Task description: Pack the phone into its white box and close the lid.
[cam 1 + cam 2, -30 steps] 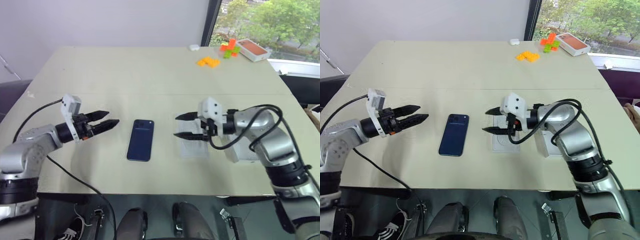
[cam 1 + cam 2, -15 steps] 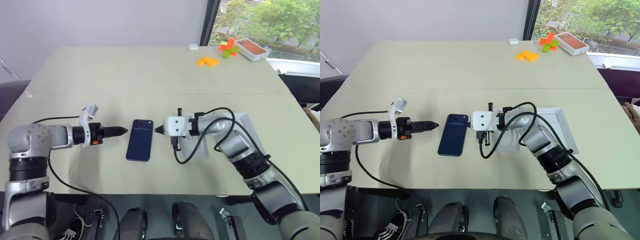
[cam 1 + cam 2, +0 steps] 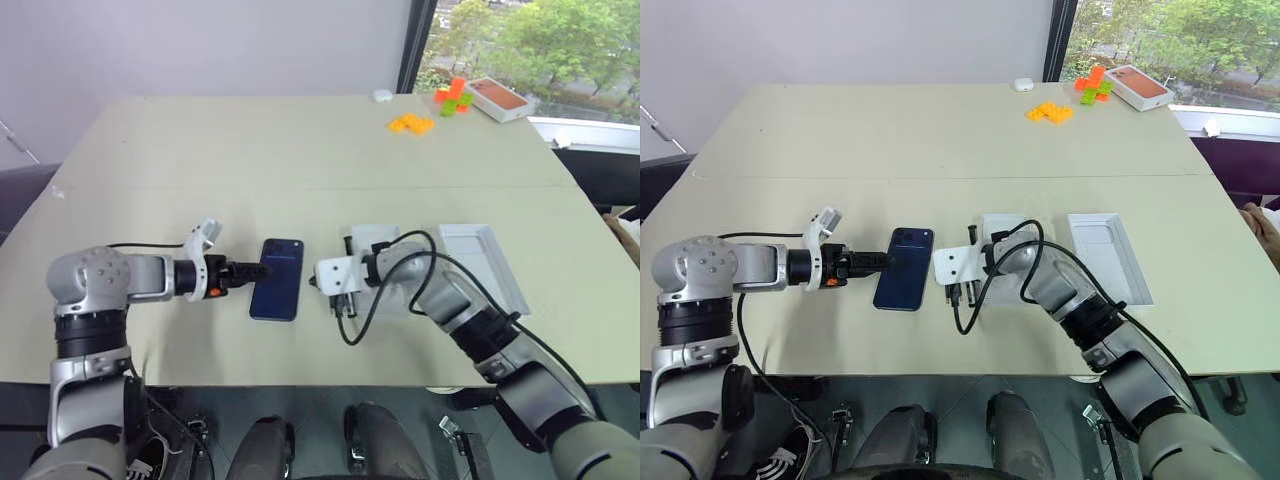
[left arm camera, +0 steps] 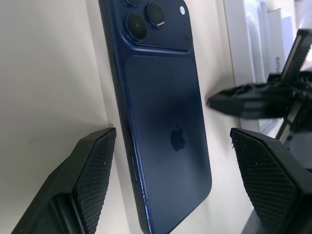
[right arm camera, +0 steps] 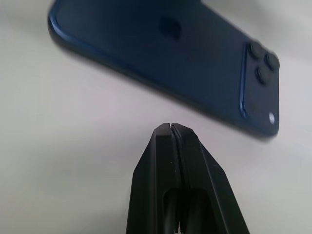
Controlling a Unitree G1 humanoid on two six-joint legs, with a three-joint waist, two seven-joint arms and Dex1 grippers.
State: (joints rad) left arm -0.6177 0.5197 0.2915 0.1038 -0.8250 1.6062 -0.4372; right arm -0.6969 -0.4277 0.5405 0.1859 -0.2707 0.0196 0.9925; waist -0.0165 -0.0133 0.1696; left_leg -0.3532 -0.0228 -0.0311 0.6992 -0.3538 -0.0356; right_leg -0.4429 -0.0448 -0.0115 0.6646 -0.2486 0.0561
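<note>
The left claw (image 3: 258, 270) comes at the phone (image 3: 279, 279) from its left long edge with its two fingers spread wide, one finger (image 4: 92, 175) on the near side and the other beyond the phone's right edge in the left wrist view, nothing gripped. The right claw (image 3: 312, 280) sits just beside the phone's right long edge, its fingers (image 5: 170, 146) pressed together and empty.

The phone lies flat on the worktop (image 3: 300, 150), back face up, between the two claws. Its long axis runs away from the robot, leaning a little to the right at the far end, and the camera cluster sits in the far corner. A logo shows in the middle of its back; no writing on it can be read.

Right of the phone, behind the right arm, lies a shallow white tray-like piece (image 3: 378, 270), partly covered by the arm and its cable; its contents cannot be made out. Further right of the phone lies the lid (image 3: 484, 268), open side up, plain white inside and holding nothing.

Far beyond the phone, near the window end of the worktop, stand some orange and green blocks (image 3: 416, 123) and a white box with an orange-red top (image 3: 500, 98).
</note>
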